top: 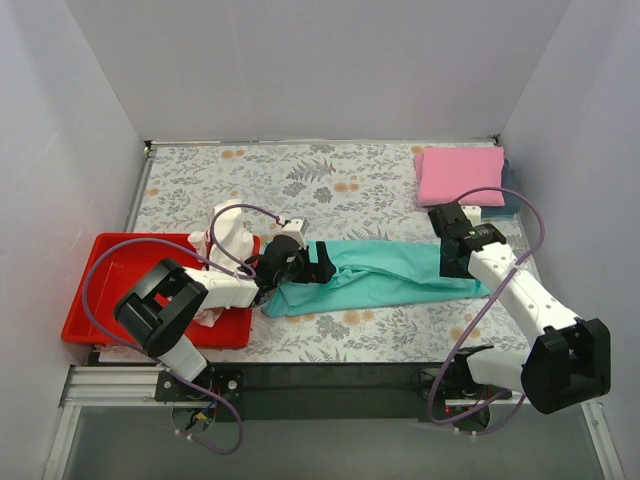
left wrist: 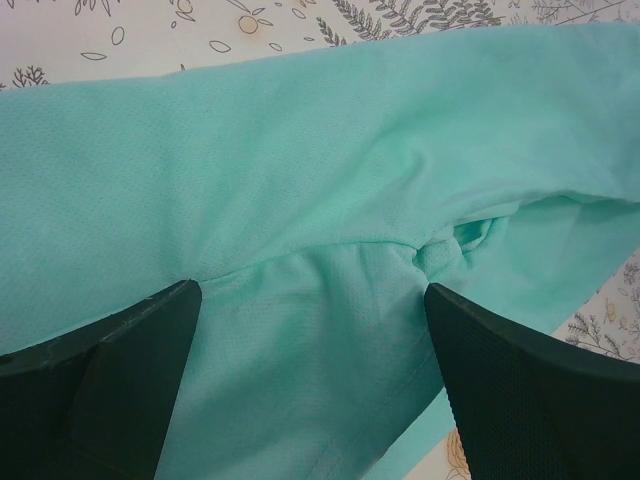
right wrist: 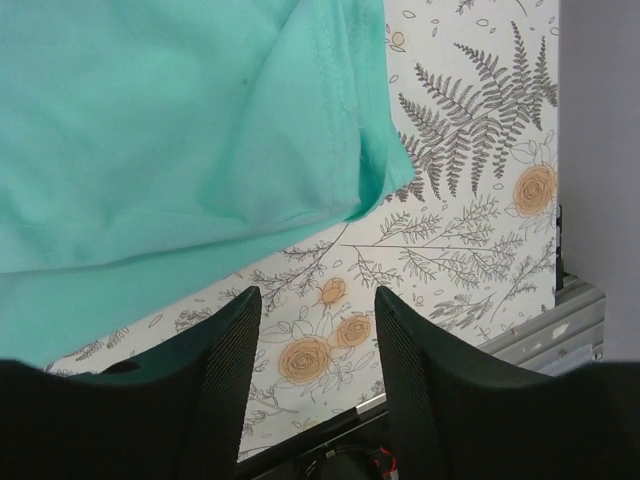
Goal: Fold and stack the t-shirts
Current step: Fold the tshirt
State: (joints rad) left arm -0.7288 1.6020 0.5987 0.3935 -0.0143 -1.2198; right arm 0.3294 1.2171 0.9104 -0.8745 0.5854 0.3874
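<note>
Nearest to you, on the left side of the table (top: 300,185), the tray (top: 110,290) lies close to the near edge. The white shirt (top: 228,235) is crumpled at the tray's right side, partly inside it and partly over its right rim.

A little farther in, the teal shirt (top: 390,275) lies on the table as a long wrinkled band from left to right, with layers folded one over another.

Your left gripper (top: 318,262) is at the left end of this band. In the left wrist view the gripper (left wrist: 310,292) has its fingers (left wrist: 120,380) wide apart, and between them you see only loose folds of the teal shirt (left wrist: 300,150). Nothing is pinched. Whether the tips touch the cloth, you cannot tell.

Your right gripper (top: 455,262) is at the right end of the band. In the right wrist view the gripper (right wrist: 315,300) is also spread, and between its fingers (right wrist: 225,380) there is only the flowered table (right wrist: 470,220). The corner of the teal shirt (right wrist: 170,120) lies just beyond the tips, not between them.

In the far right corner the pink shirt (top: 458,172) lies folded flat. It rests on the dark shirt (top: 512,190), which shows only as an edge on its right side.
</note>
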